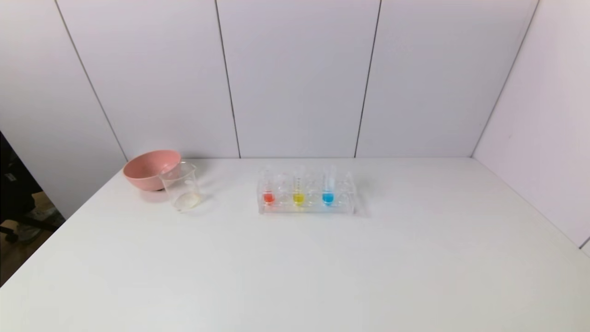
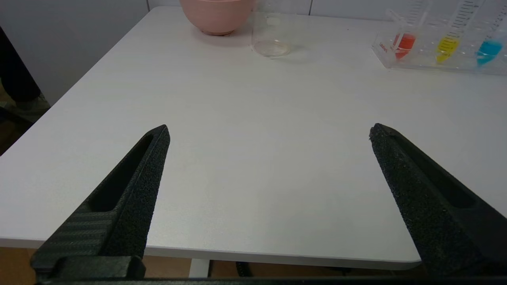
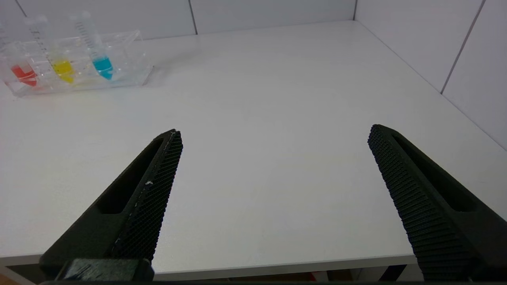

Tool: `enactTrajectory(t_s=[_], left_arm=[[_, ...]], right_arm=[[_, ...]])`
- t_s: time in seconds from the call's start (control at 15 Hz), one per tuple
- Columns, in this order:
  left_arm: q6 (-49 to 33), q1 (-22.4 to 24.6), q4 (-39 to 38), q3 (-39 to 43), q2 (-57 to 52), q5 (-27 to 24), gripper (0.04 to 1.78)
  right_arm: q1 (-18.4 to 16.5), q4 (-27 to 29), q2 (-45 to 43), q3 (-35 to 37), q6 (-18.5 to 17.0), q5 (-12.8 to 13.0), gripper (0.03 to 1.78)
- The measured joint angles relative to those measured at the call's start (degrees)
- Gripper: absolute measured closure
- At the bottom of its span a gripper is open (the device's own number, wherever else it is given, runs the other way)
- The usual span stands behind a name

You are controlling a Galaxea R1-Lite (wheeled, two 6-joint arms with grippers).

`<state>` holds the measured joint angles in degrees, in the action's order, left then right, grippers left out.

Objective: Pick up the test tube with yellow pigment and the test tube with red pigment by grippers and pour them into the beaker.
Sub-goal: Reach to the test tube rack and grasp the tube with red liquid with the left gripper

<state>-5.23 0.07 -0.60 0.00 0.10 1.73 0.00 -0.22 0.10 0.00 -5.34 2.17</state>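
The test tube with red pigment (image 1: pixel 268 192) and the test tube with yellow pigment (image 1: pixel 298 192) stand upright in a clear rack (image 1: pixel 308 208) at the table's middle back. They also show in the left wrist view (image 2: pixel 404 39) (image 2: pixel 446 43) and the right wrist view (image 3: pixel 24 74) (image 3: pixel 62 68). The clear glass beaker (image 1: pixel 181 188) stands to the left of the rack, also in the left wrist view (image 2: pixel 271 35). My left gripper (image 2: pixel 269 130) and right gripper (image 3: pixel 274 132) are open and empty at the table's near edge, out of the head view.
A blue-liquid tube (image 1: pixel 327 191) stands in the rack right of the yellow one. A pink bowl (image 1: pixel 151 169) sits just behind the beaker at the back left. White walls close the table's back and right side; the left table edge drops off.
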Motion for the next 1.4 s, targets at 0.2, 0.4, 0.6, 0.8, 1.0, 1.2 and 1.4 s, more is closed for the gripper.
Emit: enactTrajectory(t_s=[0.2,0.4,0.6,0.8,1.0,1.2,1.4], left_arm=[[1.0,0.0,0.1,0.0,0.0,0.0,0.06],[1.8,-0.1,0.1,0.0,0.0,-0.3,0.06],[1.2,-0.1,0.1,0.0,0.0,0.2,0.06],[1.6,-0.1,0.6,-4.3,1.1,-0.6,0.06],[1.8,-0.2,0.6,-12.1,7.5,-2.5,0.06],[1.3,-0.3,-0.6,-19.7,18.1,-4.5,0.06],[1.2,-0.9,-5.8,-23.9,30.0,-12.8,0.06]], right_arm=[[0.0,0.0,0.0,0.0,0.0,0.0,0.10],[0.0,0.0,0.0,0.0,0.0,0.0,0.10],[0.0,0.0,0.0,0.0,0.0,0.0,0.10],[0.0,0.0,0.0,0.0,0.0,0.0,0.10],[0.0,0.0,0.0,0.0,0.0,0.0,0.10],[0.0,0.0,0.0,0.0,0.0,0.0,0.10],[0.0,0.0,0.0,0.0,0.0,0.0,0.10]])
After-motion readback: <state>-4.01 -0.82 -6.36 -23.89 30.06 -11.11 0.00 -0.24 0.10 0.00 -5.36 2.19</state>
